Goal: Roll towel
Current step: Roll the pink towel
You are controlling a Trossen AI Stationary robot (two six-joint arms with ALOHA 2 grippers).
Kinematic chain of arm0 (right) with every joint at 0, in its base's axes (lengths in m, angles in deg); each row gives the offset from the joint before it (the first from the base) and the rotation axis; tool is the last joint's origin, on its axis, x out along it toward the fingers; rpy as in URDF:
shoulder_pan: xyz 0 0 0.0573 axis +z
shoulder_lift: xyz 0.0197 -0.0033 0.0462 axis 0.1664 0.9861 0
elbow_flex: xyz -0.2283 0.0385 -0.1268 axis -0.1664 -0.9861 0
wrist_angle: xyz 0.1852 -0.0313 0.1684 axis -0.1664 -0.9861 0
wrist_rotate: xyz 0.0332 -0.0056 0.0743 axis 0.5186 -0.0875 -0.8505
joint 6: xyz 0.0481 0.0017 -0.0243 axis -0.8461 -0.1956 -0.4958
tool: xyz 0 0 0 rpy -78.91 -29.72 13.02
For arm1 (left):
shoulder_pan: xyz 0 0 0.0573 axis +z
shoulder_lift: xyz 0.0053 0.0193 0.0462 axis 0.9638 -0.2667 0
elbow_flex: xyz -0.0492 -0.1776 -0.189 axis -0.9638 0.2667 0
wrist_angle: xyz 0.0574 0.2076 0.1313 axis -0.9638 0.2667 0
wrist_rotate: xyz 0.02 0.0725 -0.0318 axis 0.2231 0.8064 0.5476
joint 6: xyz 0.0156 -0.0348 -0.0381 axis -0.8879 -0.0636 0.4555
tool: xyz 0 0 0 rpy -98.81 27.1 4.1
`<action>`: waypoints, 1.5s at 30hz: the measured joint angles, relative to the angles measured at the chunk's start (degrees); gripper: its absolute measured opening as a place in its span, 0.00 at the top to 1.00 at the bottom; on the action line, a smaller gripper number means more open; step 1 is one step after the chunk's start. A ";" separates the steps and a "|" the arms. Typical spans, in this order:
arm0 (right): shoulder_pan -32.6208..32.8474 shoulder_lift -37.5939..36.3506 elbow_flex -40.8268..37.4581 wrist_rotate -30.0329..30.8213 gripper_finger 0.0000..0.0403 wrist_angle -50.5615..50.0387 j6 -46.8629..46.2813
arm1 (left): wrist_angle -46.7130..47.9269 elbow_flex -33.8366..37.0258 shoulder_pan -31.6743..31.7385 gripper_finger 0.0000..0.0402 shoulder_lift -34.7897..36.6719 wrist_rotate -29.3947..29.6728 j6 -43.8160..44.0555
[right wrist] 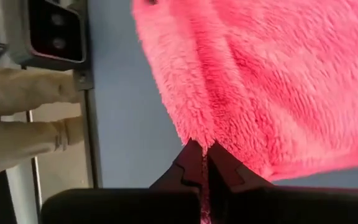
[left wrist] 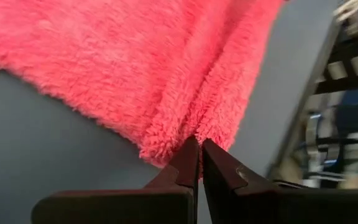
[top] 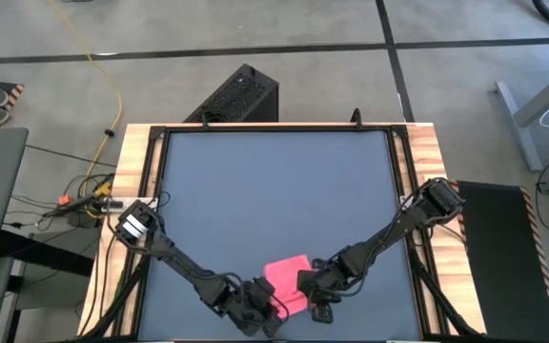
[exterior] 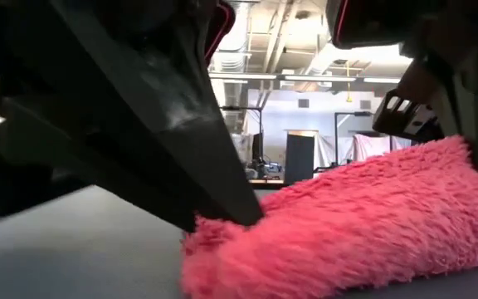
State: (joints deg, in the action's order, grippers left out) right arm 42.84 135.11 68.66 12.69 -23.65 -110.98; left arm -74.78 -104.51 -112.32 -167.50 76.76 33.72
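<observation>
Pink towel (top: 288,278): pinched at 2 edge points, lying on the mat near its front edge.
Left gripper (left wrist: 199,144): fingers clamped on the towel's edge.
Right gripper (right wrist: 207,149): fingers clamped on the towel's edge.
Mat (top: 255,191): dark grey, covering the table.

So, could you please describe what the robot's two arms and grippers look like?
Both arms, left arm and right arm, are dark, slim and jointed. The left gripper and right gripper each end in two dark, tapered fingers.
</observation>
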 joint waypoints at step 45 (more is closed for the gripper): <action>0.13 -6.08 0.00 20.38 0.50 -7.26 10.07 | -6.79 3.17 0.07 1.00 -0.11 0.20 -0.29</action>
State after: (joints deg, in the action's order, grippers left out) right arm 42.97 129.03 68.66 33.07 -30.91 -100.91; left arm -81.57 -101.34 -112.25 -167.61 76.96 33.42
